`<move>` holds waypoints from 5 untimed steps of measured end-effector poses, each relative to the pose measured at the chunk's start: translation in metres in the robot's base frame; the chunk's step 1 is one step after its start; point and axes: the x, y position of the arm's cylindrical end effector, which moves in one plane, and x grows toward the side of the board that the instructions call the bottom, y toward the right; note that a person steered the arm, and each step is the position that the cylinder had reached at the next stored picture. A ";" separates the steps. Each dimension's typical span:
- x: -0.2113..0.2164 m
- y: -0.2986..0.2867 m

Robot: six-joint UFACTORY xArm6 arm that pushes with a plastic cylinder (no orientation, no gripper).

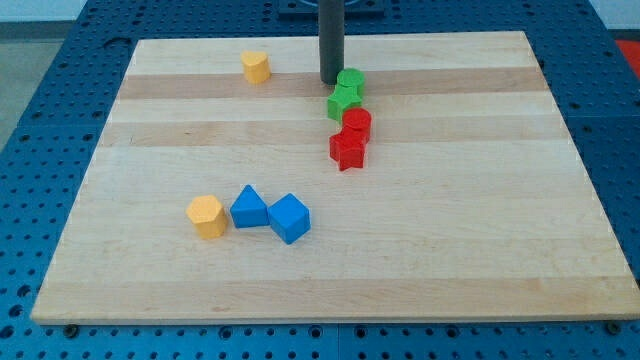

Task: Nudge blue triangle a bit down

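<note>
The blue triangle point(249, 207) lies on the wooden board point(460, 230) at the lower left, between a yellow-orange hexagon block point(207, 216) touching its left and a blue cube point(290, 218) touching its right. My tip point(331, 81) is near the board's top centre, just left of a green cylinder point(350, 82), far above and to the right of the blue triangle.
A green star block point(343, 102), a red cylinder point(357, 124) and a red star block point(348, 150) form a column with the green cylinder, running down from it. A yellow block point(256, 67) sits at the upper left. Blue pegboard surrounds the board.
</note>
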 end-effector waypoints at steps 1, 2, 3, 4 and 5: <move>0.005 -0.004; 0.015 -0.005; 0.020 -0.006; 0.011 -0.024; 0.011 -0.046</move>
